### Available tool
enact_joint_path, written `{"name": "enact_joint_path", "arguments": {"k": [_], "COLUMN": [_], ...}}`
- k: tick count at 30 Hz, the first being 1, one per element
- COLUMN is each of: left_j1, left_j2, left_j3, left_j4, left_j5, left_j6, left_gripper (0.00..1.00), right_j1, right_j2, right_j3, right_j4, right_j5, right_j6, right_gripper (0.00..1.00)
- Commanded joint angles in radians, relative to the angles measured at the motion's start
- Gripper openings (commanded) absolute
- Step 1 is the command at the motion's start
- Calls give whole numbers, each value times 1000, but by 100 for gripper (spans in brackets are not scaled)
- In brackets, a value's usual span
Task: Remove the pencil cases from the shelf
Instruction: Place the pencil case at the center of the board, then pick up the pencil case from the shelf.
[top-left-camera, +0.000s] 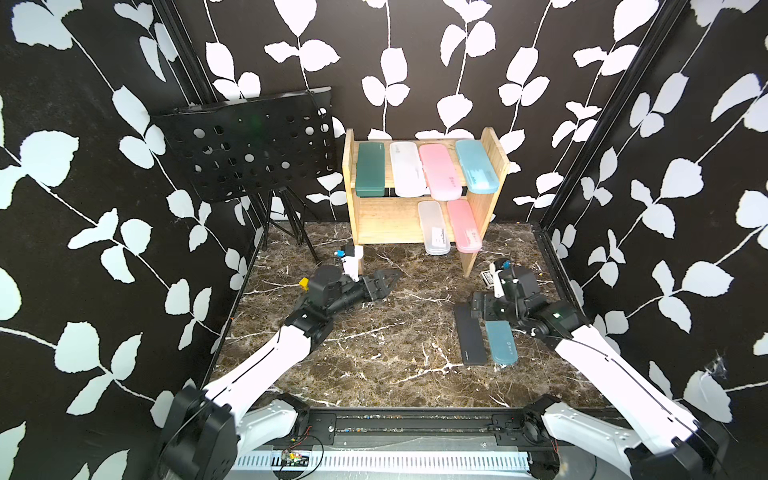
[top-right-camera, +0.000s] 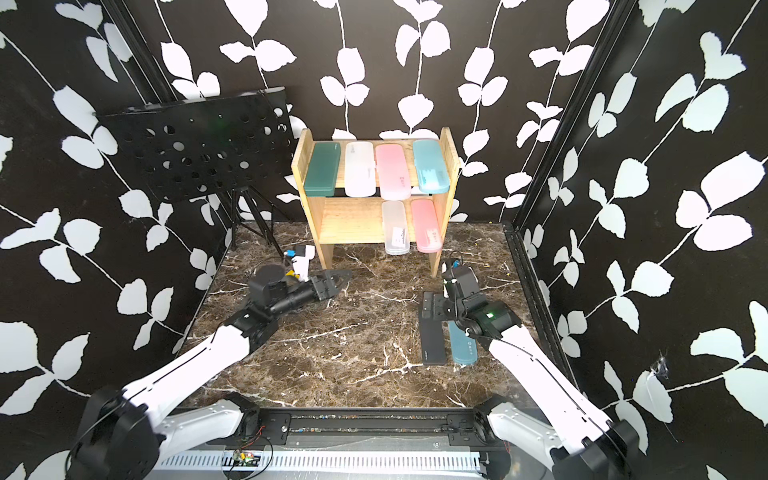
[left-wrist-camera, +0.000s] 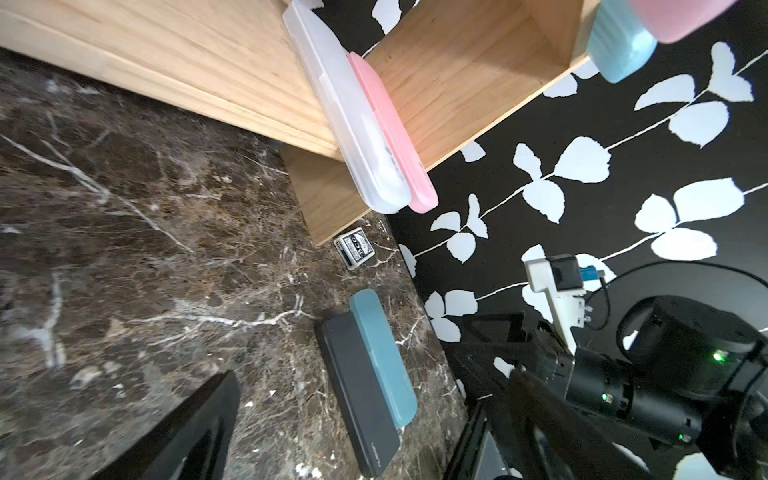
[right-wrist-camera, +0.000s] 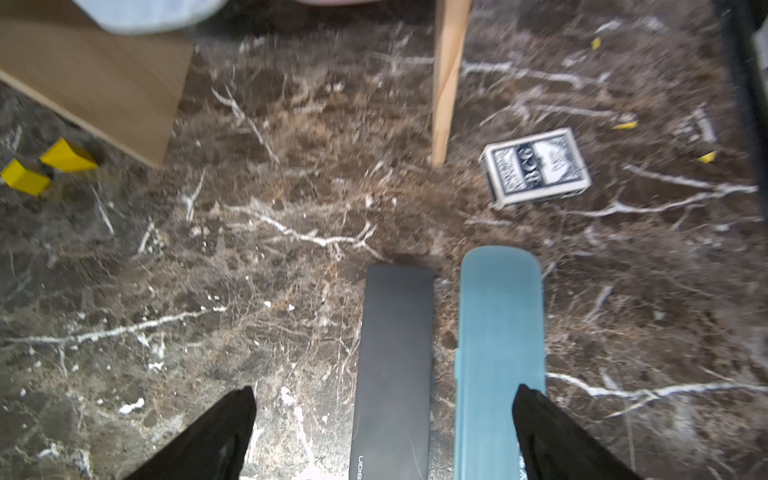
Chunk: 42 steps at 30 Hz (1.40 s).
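right arm bent low over table (right-wrist-camera: 249, 257) | right gripper (right-wrist-camera: 384, 390) spread wide, empty, above black case (right-wrist-camera: 395, 332), teal case (right-wrist-camera: 498, 324) | left gripper (top-left-camera: 390, 283) wide, empty

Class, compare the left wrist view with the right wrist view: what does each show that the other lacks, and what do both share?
Left wrist view only: the light blue plastic pencil case on the upper tier of the pine wood shelf, the leaf-patterned wall and the right arm. Right wrist view only: two small yellow pieces. Both: the flat black pencil case beside the teal case on the brown marble tabletop, and the black-and-white card box.
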Motion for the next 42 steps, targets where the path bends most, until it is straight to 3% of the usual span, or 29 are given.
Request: {"name": "enact_joint_path", "arguments": {"k": [1,13,20,36,42], "left_j1": [-33,-75,-75,-105,-106], "left_j2": [90,423,552,672,680], "left_j3": [107,278,405,502,498], "left_j4": [64,335,344,356,350], "left_j5": [42,-32,-22,9,13], "left_j6": [-76,-152,-183,-218,-234], "left_gripper": [99,98,95,73,52], "right_j1": [-11,-22,-33,-81,-84], "right_j2": [-16,-62,-77,-83,-83], "right_j3": [56,28,23,24,31], "right_j4": [-64,-69,-101,-113,-122], "right_j5": [34,42,44,8,7], "right_j6": [38,35,8,-15,-11], "right_gripper": [100,99,100,99,100]}}
